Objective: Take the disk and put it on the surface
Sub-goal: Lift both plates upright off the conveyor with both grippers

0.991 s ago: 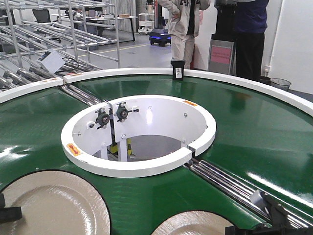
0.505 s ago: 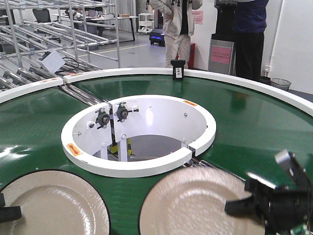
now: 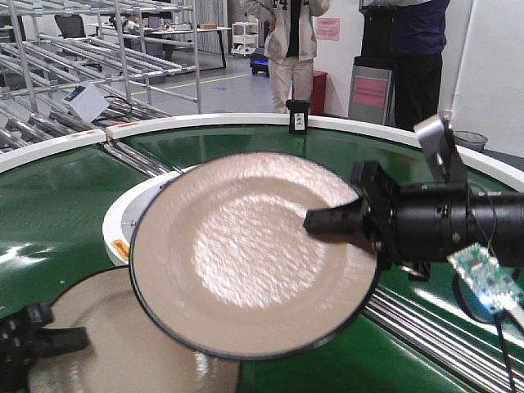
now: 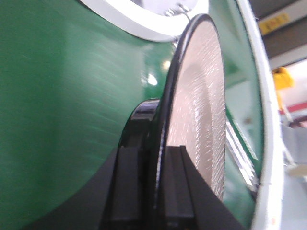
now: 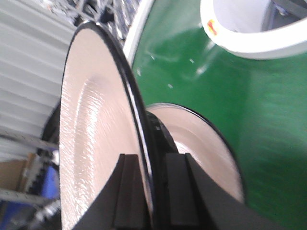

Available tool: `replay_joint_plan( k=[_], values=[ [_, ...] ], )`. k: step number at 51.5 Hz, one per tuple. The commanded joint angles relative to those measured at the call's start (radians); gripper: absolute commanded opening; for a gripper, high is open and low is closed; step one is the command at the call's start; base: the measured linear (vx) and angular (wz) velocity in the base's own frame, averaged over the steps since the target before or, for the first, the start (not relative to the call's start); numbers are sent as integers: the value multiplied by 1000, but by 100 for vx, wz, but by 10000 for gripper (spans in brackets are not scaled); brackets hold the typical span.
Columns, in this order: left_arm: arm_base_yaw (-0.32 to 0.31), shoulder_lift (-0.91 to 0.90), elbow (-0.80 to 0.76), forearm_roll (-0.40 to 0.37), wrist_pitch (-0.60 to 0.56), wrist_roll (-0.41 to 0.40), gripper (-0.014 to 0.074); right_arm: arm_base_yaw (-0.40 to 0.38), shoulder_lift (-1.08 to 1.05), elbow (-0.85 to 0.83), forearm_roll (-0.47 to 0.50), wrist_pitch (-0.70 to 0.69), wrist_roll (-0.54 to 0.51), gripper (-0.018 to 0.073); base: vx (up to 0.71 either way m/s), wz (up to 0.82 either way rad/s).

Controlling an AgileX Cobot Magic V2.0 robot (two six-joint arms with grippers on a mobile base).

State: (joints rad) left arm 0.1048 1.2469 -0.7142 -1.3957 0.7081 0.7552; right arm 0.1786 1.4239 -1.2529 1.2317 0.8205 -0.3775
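Right hand is pinching tilted disk at rim only, risking slipping onto belt; left hand is pinching second disk.

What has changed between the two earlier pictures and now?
The right gripper, still clamped on the round beige plate with a black rim, raised it off the shiny green belt and tilted it up, so it now hides most of the white inner ring. The left gripper, closed on the second beige plate, shifted slightly right. The ring itself stayed put.
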Motion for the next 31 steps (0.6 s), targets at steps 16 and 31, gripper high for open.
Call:
replay_joint_plan(
  k=[16, 31],
  values=[
    [-176, -25, -30, -243, -81, -12, -1, 2, -18, -86, 104, -69, 72, -6, 0, 0],
    [-176, -25, -30, -228, -99, -10, 1, 2, -18, -86, 105, -67, 72, -6, 0, 0]
  ],
)
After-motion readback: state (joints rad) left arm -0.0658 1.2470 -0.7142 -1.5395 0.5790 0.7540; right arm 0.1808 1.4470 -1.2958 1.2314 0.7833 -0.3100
